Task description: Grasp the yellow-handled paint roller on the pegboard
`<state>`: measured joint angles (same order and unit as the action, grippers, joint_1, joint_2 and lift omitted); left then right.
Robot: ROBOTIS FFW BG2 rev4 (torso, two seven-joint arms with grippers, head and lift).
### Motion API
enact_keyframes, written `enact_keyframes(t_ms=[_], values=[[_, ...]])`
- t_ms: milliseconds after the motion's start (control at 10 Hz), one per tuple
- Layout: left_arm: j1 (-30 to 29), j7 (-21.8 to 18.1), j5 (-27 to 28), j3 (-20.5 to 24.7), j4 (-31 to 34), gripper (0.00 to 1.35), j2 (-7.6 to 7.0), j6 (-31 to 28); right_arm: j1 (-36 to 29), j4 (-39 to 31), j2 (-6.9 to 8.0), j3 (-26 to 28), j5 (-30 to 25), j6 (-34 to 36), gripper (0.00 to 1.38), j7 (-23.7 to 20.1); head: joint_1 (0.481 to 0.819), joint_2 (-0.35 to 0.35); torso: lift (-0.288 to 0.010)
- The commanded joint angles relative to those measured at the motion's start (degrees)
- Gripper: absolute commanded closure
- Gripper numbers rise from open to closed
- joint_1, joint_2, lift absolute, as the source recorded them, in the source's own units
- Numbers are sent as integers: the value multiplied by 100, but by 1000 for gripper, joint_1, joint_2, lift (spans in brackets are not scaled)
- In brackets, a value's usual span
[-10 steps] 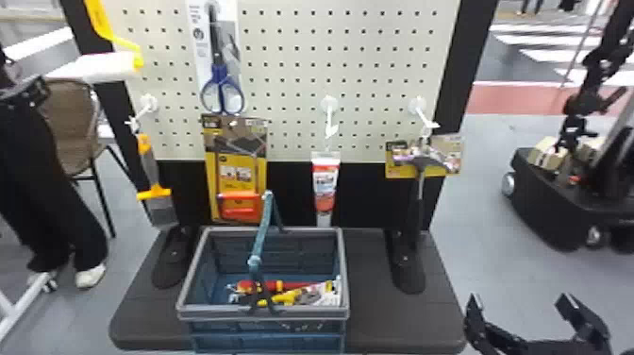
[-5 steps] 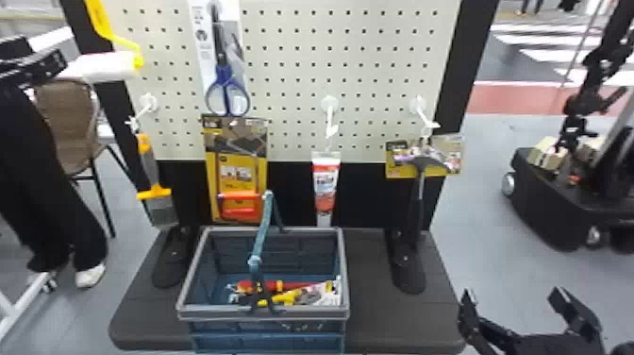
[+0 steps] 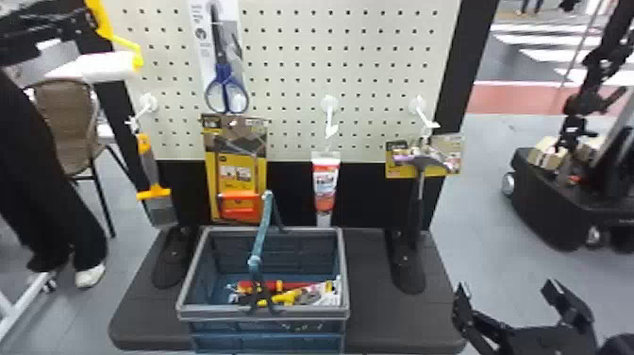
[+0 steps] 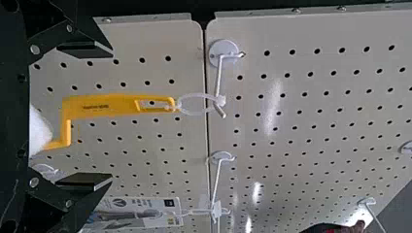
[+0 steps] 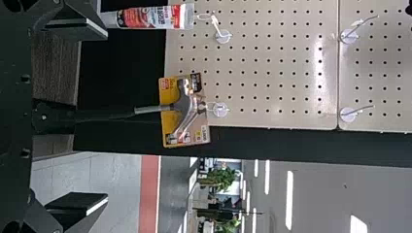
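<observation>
The pegboard stands on the bench, tools hooked within reach. At its top left hangs the roller; the left jaws gape short of its handle, still approaching. The right jaws wait, released, beside the bench.

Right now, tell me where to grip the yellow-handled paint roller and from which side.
Grip the straight yellow handle, between its tie and the bend toward the white sleeve. Come head-on at the pegboard: it lies flat there, so the left end effector pinches its edges.
</observation>
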<state>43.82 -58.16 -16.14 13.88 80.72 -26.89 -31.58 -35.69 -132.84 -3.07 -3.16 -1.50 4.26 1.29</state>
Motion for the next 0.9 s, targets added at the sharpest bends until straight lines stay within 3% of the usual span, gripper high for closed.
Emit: enact_keyframes(t_ms=[0, 300, 400, 700, 800], values=[[352, -99, 163, -158, -471, 369, 52, 46, 47, 30, -27, -27, 1, 5, 122, -15, 549, 0, -100], [438, -134, 260, -158, -808, 369, 105, 160, 84, 30, -62, -27, 9, 5, 122, -59, 549, 0, -100], [487, -170, 269, -158, -935, 427, 114, 240, 109, 30, -71, -27, 9, -4, 122, -85, 549, 0, -100], [573, -196, 374, -184, -1019, 1118, 114, 204, 146, 44, -79, -27, 9, -4, 122, -129, 549, 0, -100], [586, -222, 401, -193, -1033, 1185, 114, 187, 146, 58, -88, -27, 9, 5, 122, -129, 549, 0, -100]])
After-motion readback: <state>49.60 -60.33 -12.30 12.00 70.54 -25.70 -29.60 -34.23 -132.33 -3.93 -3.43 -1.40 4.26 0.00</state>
